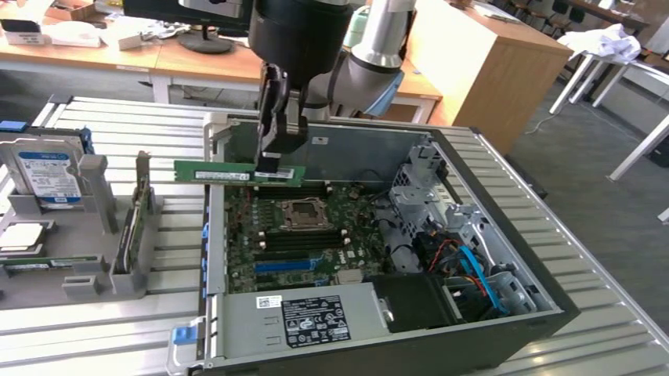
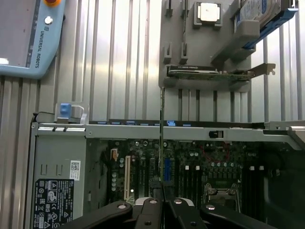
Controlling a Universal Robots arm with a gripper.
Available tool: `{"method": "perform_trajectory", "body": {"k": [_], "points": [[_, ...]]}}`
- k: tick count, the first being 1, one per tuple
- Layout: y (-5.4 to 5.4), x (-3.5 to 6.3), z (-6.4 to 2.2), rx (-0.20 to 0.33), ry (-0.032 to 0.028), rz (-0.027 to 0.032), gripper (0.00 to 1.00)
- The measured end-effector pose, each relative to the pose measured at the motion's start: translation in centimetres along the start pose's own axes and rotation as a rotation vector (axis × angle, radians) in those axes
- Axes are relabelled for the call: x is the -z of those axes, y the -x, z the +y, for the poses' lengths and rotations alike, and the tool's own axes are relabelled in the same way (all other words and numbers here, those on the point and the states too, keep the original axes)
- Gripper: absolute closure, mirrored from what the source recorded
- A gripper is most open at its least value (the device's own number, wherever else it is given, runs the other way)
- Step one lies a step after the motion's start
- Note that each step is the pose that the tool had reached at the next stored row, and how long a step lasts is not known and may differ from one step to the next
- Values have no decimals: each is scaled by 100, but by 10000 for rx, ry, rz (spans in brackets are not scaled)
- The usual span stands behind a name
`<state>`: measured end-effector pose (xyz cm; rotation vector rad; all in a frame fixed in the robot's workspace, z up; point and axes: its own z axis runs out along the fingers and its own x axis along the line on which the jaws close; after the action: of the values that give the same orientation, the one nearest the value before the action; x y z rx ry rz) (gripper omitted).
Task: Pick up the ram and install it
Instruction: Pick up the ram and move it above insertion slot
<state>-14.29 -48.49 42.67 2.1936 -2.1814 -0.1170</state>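
Gripper (image 1: 274,168) pinched shut on the ram (image 1: 215,174), holding it level over the open computer case (image 1: 491,333), at eleven o'clock from the CPU socket (image 1: 303,213).

Green ram (image 1: 215,172) with a white label; blue-and-white label on the hard drive (image 1: 47,176), left of frame; ribbed silver bench (image 1: 94,321).

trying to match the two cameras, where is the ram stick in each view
Exterior view: the ram hangs level in the shut gripper, above the far side of the motherboard.
Wrist view: the ram is seen edge-on, a thin line running out from the gripper over the motherboard.
Shared landmark: the power supply with its black label.
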Motion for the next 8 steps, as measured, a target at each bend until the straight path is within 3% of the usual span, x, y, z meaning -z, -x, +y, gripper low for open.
{"method": "perform_trajectory", "body": {"k": [3, 8], "points": [[0, -1, -1, 2, -15, -1, 88], [0, -3, -4, 17, -172, 7, 88]]}}
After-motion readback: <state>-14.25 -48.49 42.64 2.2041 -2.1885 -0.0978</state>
